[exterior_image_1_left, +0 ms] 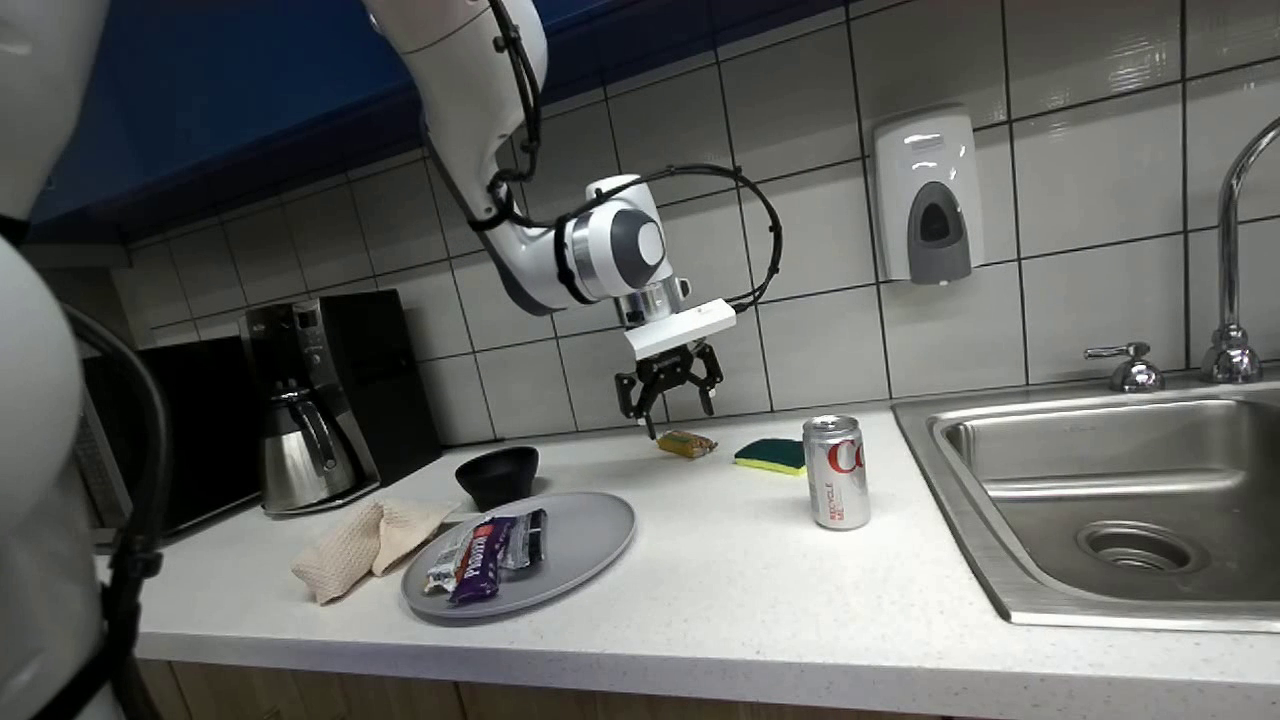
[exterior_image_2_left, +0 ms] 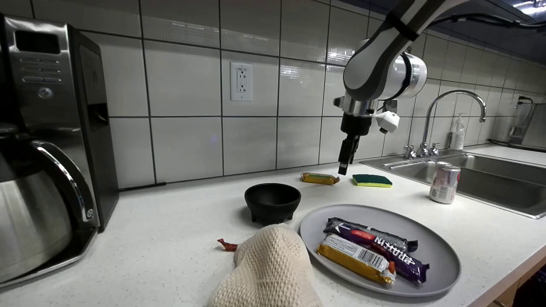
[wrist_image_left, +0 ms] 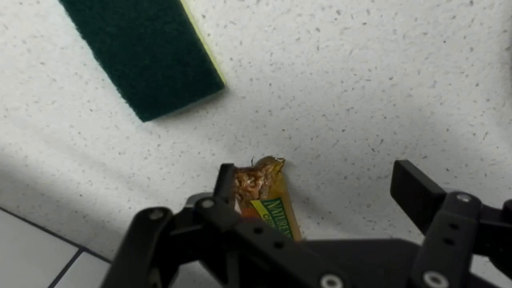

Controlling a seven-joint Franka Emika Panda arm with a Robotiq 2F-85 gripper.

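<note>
Fingers [wrist_image_left: 416, 196] spread wide rn. Snack bar [wrist_image_left: 267, 196] btm ctr of wrist view, nr 'em; sponge [wrist_image_left: 148, 60] upper L.

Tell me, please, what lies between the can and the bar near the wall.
A green sponge lies between the bar and can in both exterior views.
</note>
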